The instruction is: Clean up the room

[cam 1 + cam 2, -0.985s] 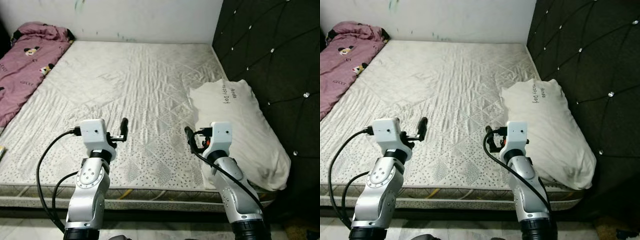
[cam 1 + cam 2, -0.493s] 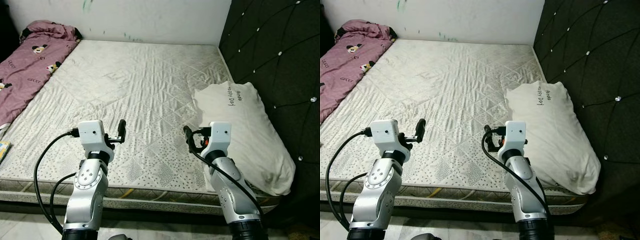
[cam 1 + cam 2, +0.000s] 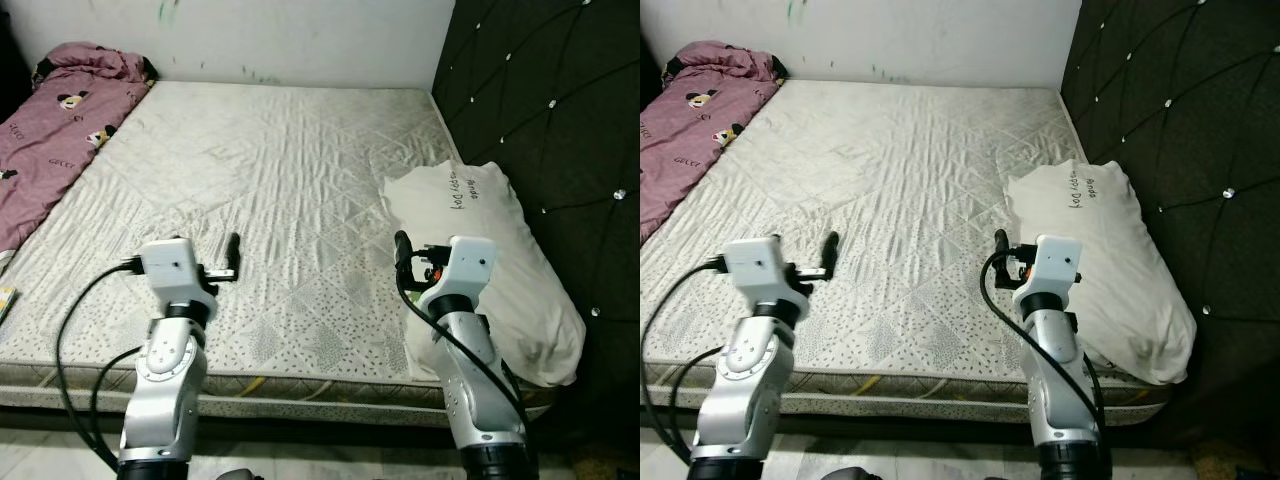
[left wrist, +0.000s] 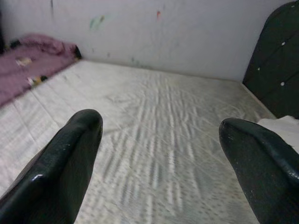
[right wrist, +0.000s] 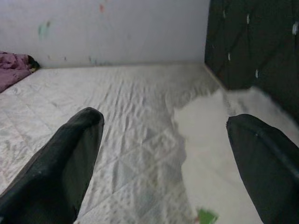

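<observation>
Facing the bed with both arms raised and nothing held.

The right gripper point(image 3: 1002, 243) and left gripper point(image 3: 233, 247) both have fingers spread apart, empty. The white pillow point(image 3: 490, 260) lies on the mattress point(image 3: 280, 170) by the headboard point(image 3: 560, 110), just beside the right gripper; a pink blanket point(image 3: 50, 130) lies well apart, far left. Reaching the pillow likely calls for swinging right and approaching low.

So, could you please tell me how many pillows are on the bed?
1: a white pillow on the mattress's right side, by the dark headboard. The pink blanket might hide another.
</observation>
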Controlling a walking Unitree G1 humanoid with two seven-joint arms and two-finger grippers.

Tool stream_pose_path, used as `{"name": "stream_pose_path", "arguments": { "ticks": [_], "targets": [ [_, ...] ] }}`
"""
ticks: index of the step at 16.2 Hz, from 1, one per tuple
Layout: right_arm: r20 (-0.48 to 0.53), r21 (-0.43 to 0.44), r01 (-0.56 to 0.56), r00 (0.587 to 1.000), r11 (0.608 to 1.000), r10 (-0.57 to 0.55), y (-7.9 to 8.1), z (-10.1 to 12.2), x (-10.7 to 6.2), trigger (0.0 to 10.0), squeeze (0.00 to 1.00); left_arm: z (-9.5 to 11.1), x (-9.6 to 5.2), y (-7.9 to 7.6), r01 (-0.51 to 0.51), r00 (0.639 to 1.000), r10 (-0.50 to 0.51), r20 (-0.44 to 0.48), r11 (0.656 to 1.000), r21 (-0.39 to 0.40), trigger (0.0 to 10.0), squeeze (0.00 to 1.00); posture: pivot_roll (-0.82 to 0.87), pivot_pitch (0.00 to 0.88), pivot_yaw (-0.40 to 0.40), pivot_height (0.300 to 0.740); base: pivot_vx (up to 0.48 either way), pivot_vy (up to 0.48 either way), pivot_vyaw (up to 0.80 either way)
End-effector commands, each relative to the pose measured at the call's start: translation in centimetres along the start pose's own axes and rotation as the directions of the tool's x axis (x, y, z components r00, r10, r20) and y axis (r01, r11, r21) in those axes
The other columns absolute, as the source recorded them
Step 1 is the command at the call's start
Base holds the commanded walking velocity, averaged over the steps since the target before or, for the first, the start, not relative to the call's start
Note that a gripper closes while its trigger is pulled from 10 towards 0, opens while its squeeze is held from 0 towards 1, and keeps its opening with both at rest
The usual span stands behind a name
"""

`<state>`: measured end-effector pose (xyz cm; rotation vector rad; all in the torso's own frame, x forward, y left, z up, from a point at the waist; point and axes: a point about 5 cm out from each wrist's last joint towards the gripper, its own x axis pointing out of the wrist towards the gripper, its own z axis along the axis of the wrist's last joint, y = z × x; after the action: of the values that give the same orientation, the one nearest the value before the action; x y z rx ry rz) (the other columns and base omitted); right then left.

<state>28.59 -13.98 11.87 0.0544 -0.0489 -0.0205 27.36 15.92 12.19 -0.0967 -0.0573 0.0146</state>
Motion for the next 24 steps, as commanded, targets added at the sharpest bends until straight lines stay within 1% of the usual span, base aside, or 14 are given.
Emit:
{"name": "stream_pose_path", "arguments": {
  "ticks": [1,3,4,6,7,10,12,15,19,24],
  "targets": [
    [0.071,-0.025,0.006,0.997,1.0,-0.004,0.1,0.9,-0.1,10.0,0.0,0.3,0.2,0.4,-0.029,0.999,0.028,0.024,0.999,0.037,10.0,0.0,0.02,0.0,0.017,0.74,0.0,0.0,0.0],
    [0.075,0.007,0.002,0.997,1.0,-0.003,0.2,0.9,-0.3,10.0,0.0,-0.1,0.2,0.7,-0.045,0.999,0.044,0.01,0.999,0.029,10.0,0.0,0.02,0.0,0.018,0.74,0.0,0.0,0.0],
    [0.059,0.031,-0.012,0.998,0.999,0.01,0.2,0.2,-0.6,10.0,0.0,-0.5,0.0,1.0,-0.066,0.998,0.066,-0.016,0.998,0.007,10.0,0.0,0.02,0.0,0.022,0.74,0.0,0.0,0.0],
    [0.023,0.049,-0.005,1.0,0.999,0.003,0.2,-0.8,-0.7,10.0,0.0,-0.8,-0.1,1.0,-0.069,0.997,0.069,-0.03,0.998,0.005,10.0,0.0,0.03,0.0,0.022,0.74,0.0,0.0,0.0],
    [0.004,0.061,-0.016,1.0,0.998,0.016,0.5,-1.4,-0.6,10.0,0.0,-1.5,-0.2,0.7,-0.044,0.997,0.045,-0.06,0.999,0.021,10.0,0.0,0.03,0.0,0.022,0.74,0.0,0.0,0.0],
    [-0.019,0.051,-0.017,1.0,0.999,0.018,0.6,-1.8,-0.6,10.0,0.0,-2.0,-0.2,0.8,-0.042,0.996,0.04,-0.085,0.999,-0.018,10.0,0.0,0.02,0.0,0.024,0.74,0.0,0.0,0.0],
    [-0.021,0.054,-0.022,1.0,0.998,0.023,0.7,-1.8,-0.6,10.0,0.0,-2.1,-0.1,0.4,0.001,0.995,-0.005,-0.099,0.999,-0.034,10.0,0.0,0.01,0.0,0.026,0.74,0.0,0.471,-0.8],
    [-0.018,0.061,-0.019,1.0,0.998,0.02,0.6,-1.8,-0.5,10.0,0.0,-2.1,0.1,0.3,0.005,0.995,-0.008,-0.1,0.999,-0.032,10.0,0.0,0.01,0.0,0.023,0.74,0.0,0.48,-0.7],
    [-0.013,0.068,-0.04,0.999,0.997,0.041,0.8,-1.8,-0.2,10.0,0.0,-2.0,0.4,0.3,-0.001,0.995,-0.002,-0.099,1.0,-0.029,10.0,0.0,0.02,0.0,0.018,0.74,0.0,0.48,0.0],
    [-0.019,0.065,-0.039,0.999,0.997,0.04,0.8,-1.9,0.1,10.0,0.0,-1.8,0.6,0.3,-0.003,0.996,0.002,-0.09,1.0,-0.018,10.0,0.0,0.02,0.0,0.017,0.74,0.0,0.48,0.0]
  ]
}}
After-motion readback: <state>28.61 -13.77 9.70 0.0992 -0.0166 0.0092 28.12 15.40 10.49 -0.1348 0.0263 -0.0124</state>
